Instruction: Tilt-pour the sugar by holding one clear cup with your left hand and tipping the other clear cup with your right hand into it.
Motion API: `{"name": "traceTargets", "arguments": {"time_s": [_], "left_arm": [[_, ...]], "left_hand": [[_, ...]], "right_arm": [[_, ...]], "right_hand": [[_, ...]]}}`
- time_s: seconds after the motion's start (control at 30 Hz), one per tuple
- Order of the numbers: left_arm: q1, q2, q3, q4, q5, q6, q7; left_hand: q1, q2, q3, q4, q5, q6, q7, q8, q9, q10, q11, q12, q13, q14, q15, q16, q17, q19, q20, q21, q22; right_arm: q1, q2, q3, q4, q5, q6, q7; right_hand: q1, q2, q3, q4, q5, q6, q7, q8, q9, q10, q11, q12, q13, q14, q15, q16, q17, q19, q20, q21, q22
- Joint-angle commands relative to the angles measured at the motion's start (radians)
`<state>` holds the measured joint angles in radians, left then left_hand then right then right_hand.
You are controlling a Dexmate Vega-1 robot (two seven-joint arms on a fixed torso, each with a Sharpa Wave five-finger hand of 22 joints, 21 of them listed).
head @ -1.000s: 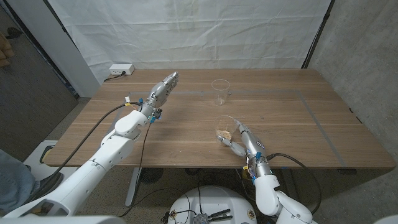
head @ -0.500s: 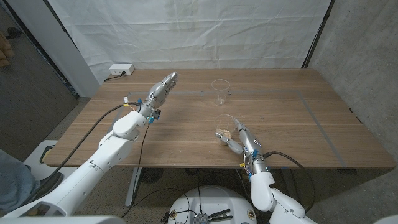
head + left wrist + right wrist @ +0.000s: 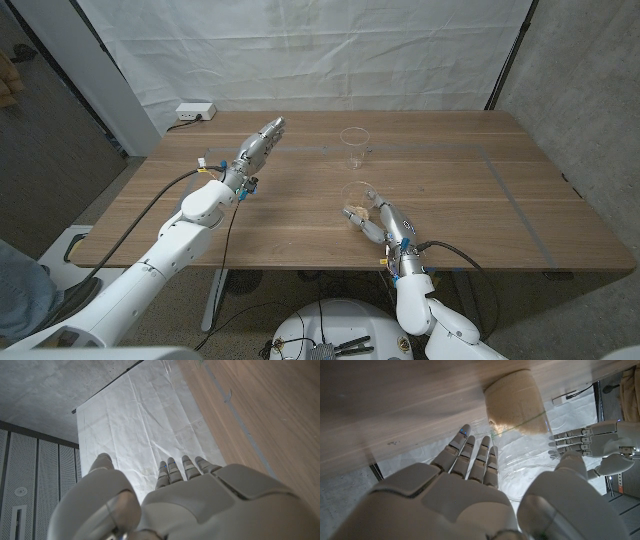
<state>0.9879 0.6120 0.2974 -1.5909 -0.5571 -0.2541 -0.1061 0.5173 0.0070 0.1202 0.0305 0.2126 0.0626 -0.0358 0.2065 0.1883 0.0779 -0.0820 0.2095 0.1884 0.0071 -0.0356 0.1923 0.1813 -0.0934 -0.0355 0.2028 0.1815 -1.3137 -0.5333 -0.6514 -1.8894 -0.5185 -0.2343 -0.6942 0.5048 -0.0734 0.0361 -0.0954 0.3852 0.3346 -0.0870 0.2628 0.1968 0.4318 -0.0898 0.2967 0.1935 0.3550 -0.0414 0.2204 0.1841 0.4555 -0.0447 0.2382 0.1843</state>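
— While sugar sits in its base, where is the near clear cup?

— Close to the desk's front edge, right of center, upright in the head view. The right hand is at it, fingers spread along one side of the wall and the thumb on the other. The right wrist view shows the sugar as a tan mass at the cup's bottom, against the wood.

— Is that hand actually clamped on it?

— The digits bracket the cup closely, but firm contact cannot be told from these frames.

— And the 2nd clear cup?

— Standing upright farther back on the desk, well apart from the first and from both hands.

— The left hand?

— Stretched out over the desk's far left part, fingers straight and together, holding nothing. It also appears in the right wrist view beyond the cup.

— Anything else?

— A white power strip lies at the back left corner, and a white sheet hangs behind.
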Motion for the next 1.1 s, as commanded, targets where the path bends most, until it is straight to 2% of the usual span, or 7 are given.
{"name": "traceTargets", "arguments": {"time_s": [0.03,0.27,0.43,0.73,0.97,1.1], "left_arm": [[0.004,0.003,-0.002,0.001,0.007,-0.004,0.008],[0.004,0.009,-0.004,0.000,0.013,-0.004,0.012],[0.005,0.014,-0.003,-0.003,0.032,-0.010,0.024],[-0.029,0.017,0.022,0.018,0.097,-0.011,0.046],[-0.059,0.013,0.047,0.031,0.139,-0.004,0.053],[-0.078,0.005,0.063,0.040,0.165,0.002,0.061]], "left_hand": [[0.004,0.006,-0.005,-0.002,-0.005,0.008,0.002,-0.002,0.003,0.007,0.003,0.001,0.006,0.003,-0.022,-0.002,0.003,-0.003,-0.007,0.003,0.003],[0.007,0.008,-0.004,-0.004,-0.005,0.008,0.002,-0.002,0.003,0.009,0.000,0.001,0.006,0.004,-0.022,-0.002,0.003,-0.003,-0.007,0.003,0.003],[0.011,0.009,-0.004,-0.005,-0.005,0.010,0.002,-0.001,0.003,0.008,0.000,0.001,0.006,0.003,-0.023,-0.002,0.003,-0.002,-0.007,0.003,0.003],[0.021,0.010,-0.002,-0.011,-0.004,0.006,-0.001,-0.003,0.003,0.007,0.000,0.000,0.006,0.003,-0.024,-0.003,0.002,-0.001,-0.009,0.003,0.002],[0.043,0.001,0.000,-0.026,-0.003,0.003,0.000,-0.003,0.003,0.005,-0.002,-0.001,0.006,0.003,-0.025,-0.004,0.001,0.008,-0.019,0.005,0.001],[0.073,-0.011,0.001,-0.046,-0.002,0.001,0.002,-0.003,0.003,0.010,0.005,0.000,0.006,0.011,-0.021,-0.001,0.000,0.032,-0.038,0.012,0.000]], "right_arm": [[0.004,0.009,0.001,0.014,-0.009,0.029,-0.032],[0.004,0.020,0.006,0.016,0.007,0.053,-0.044],[0.002,0.019,0.013,-0.003,0.013,0.043,-0.032],[-0.003,0.023,0.025,-0.005,0.033,0.094,-0.059],[-0.007,0.029,0.033,0.000,0.041,0.112,-0.077],[-0.006,0.030,0.033,0.005,0.048,0.135,-0.081]], "right_hand": [[0.026,0.006,0.003,-0.012,0.005,0.042,-0.010,0.010,0.003,0.042,-0.004,0.018,0.002,0.044,-0.074,0.009,0.003,0.039,-0.057,0.013,0.002],[0.047,0.022,0.008,-0.016,0.001,0.083,-0.019,0.017,0.003,0.089,-0.018,0.031,0.001,0.089,-0.087,0.013,0.003,0.076,-0.068,0.020,0.004],[0.053,0.027,0.011,-0.017,0.000,0.092,-0.022,0.018,0.003,0.097,-0.019,0.033,0.001,0.097,-0.092,0.012,0.003,0.081,-0.071,0.021,0.004],[0.059,0.033,0.013,-0.018,-0.002,0.097,-0.018,0.018,0.003,0.099,-0.019,0.032,0.001,0.099,-0.093,0.010,0.003,0.083,-0.076,0.020,0.004],[0.062,0.036,0.014,-0.018,-0.004,0.099,-0.014,0.017,0.003,0.099,-0.016,0.030,0.000,0.099,-0.096,0.008,0.003,0.084,-0.081,0.019,0.005],[0.062,0.037,0.014,-0.018,-0.005,0.101,-0.011,0.016,0.003,0.099,-0.015,0.030,0.000,0.100,-0.095,0.007,0.003,0.084,-0.082,0.018,0.005]]}}
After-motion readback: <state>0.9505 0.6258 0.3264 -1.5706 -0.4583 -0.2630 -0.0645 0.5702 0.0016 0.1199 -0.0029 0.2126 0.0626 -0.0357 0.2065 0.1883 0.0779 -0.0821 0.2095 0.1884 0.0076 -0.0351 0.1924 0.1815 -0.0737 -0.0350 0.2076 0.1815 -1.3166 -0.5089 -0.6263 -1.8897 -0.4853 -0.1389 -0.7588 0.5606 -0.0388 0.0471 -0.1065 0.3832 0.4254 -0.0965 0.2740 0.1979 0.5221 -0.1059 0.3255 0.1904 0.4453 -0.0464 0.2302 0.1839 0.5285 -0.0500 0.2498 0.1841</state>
